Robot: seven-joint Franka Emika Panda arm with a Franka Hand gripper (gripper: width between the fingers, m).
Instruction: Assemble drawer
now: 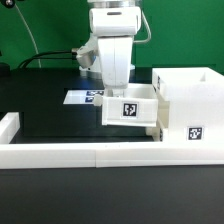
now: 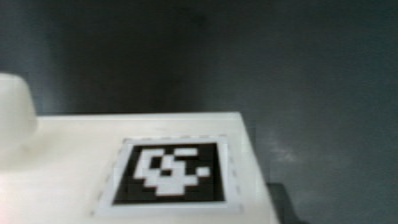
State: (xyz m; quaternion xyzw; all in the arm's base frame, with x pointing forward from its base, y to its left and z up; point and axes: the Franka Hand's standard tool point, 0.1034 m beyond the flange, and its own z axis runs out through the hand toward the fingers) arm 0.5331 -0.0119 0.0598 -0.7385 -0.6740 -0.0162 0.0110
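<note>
Room for moving is tight. We see a small white tray (image 1: 131,108) in the middle of the exterior view, touching the tall box casing (image 1: 190,105) on its right. A low white rail (image 1: 70,155) runs across just below it. Black table (image 1: 50,118) lies to the left. The tray's tagged face (image 2: 169,172) points at us. Its long side goes left to right. The gripper (image 1: 113,82) is almost shut, most likely pinching something.
</note>
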